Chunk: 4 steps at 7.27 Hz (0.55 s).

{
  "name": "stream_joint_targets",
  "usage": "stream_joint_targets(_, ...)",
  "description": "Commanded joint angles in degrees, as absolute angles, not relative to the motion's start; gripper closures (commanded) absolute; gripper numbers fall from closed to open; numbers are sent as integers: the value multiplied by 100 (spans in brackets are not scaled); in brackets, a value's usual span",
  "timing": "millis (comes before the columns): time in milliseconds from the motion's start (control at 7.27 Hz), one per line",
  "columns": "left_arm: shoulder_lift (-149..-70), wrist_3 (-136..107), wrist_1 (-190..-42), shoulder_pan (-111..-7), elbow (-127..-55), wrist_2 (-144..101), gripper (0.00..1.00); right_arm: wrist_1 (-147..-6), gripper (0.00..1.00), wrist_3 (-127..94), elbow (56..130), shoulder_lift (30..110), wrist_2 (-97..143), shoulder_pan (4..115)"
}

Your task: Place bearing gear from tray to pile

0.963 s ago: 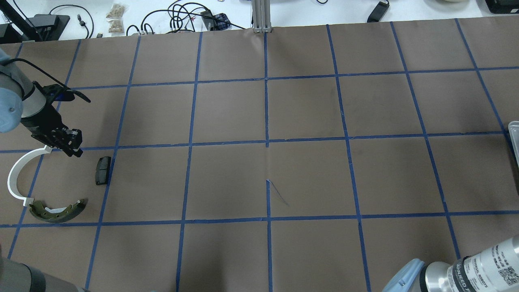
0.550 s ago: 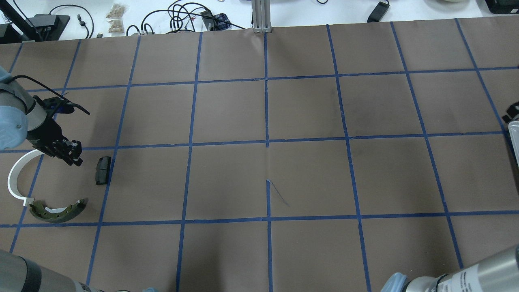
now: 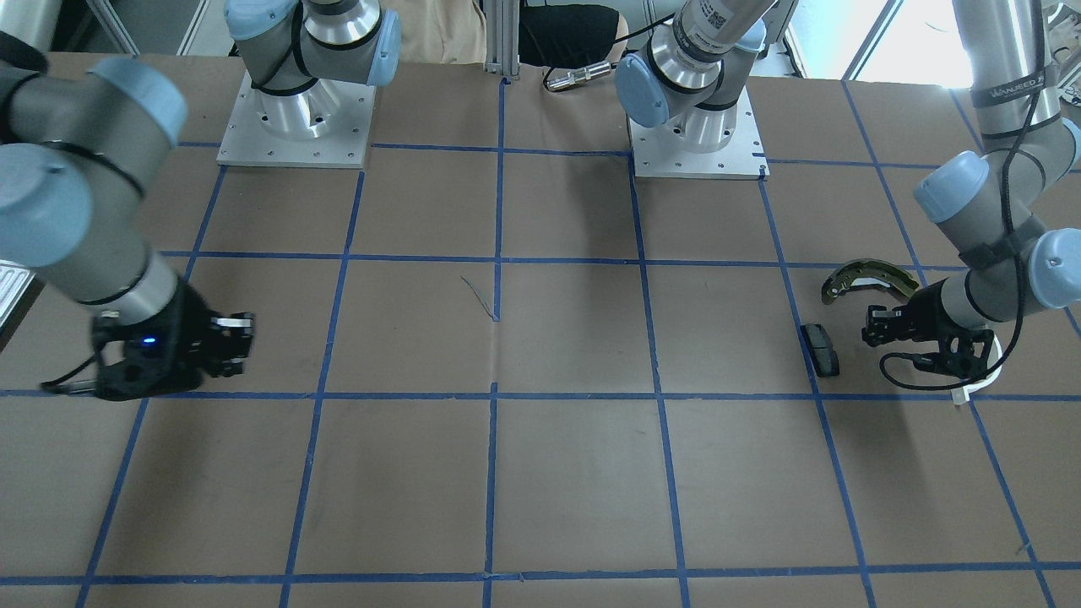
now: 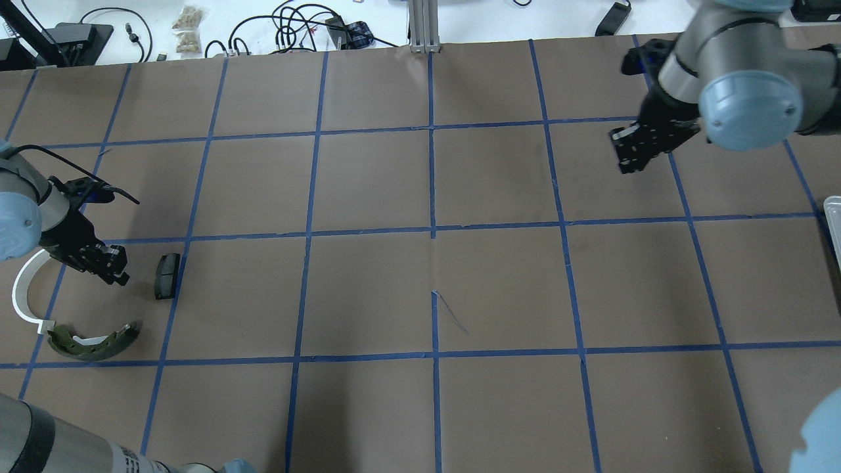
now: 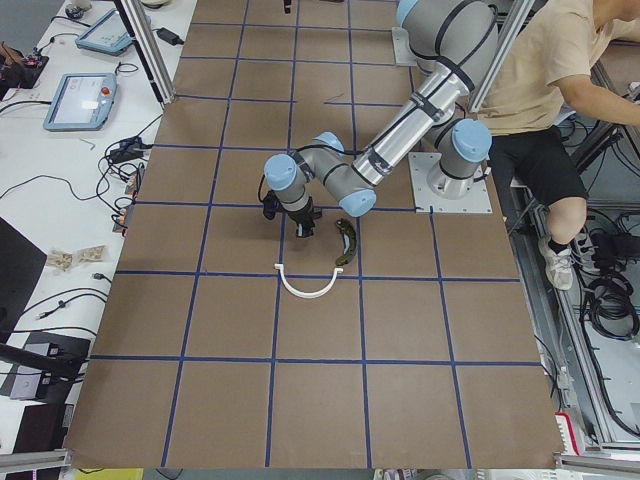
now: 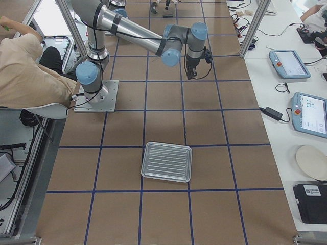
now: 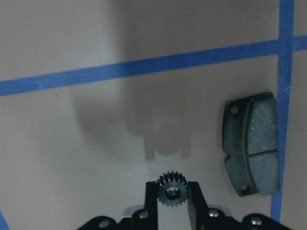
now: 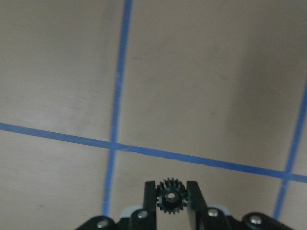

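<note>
At the far left of the overhead view, the left gripper [image 4: 115, 269] is hanging over the brown table [image 4: 433, 407], inside the loose ring of the pile [image 4: 85, 309]. Its fingers are clamping a small dark toothed gear [image 7: 172, 192], which is sitting upright between the two pads at the bottom centre of the left wrist view, its teeth and hub facing the camera. The gripper's shadow is falling on the paper just above it in that view.

The white arc [image 4: 25, 295] is lying at the left edge of the frame, partly under the arm. The olive brake shoe [image 4: 92, 343] is resting below it, one end touching or nearly touching the arc's lower tip. The dark grey pad [image 4: 166, 276] is lying just right of the gripper, beside a blue tape line [image 4: 177, 276] and apart from the fingers.

In the upper right of the overhead frame, the right gripper [image 4: 631, 161] is hovering above the table, well apart from the pile. It is pinching a second gear [image 8: 172, 196], showing at the bottom centre of the right wrist view, over a crossing of tape lines.

At the right edge, only a corner of the tray [image 4: 833, 220] is showing; in the exterior right view the whole ribbed tray is lying low in the frame, well apart from both grippers.
</note>
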State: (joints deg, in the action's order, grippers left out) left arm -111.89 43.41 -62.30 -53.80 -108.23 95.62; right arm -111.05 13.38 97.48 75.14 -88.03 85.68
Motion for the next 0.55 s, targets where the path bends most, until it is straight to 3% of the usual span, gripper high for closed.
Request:
stream_joint_targets(0,-11224,4359,-6231,-5353,-10828,9563,100,-11379,100,-983,9590,7114,-8545,10416)
stream_joint_targets(138,-11241,4316,-6223,-5353,-10819,9571,96,-11460,100,-2194,9380,6823,-8456,10998)
stream_joint_targets(275,-11241,4315,-6231,-5353,-10811,9580,41,-11583,99,-2763,9378,6559,-8455,11456)
stream_joint_targets(412,-11233,4333,-6240,-5353,-10776,9589,0,-11671,87,-2777,9430,6383,-8420,11792)
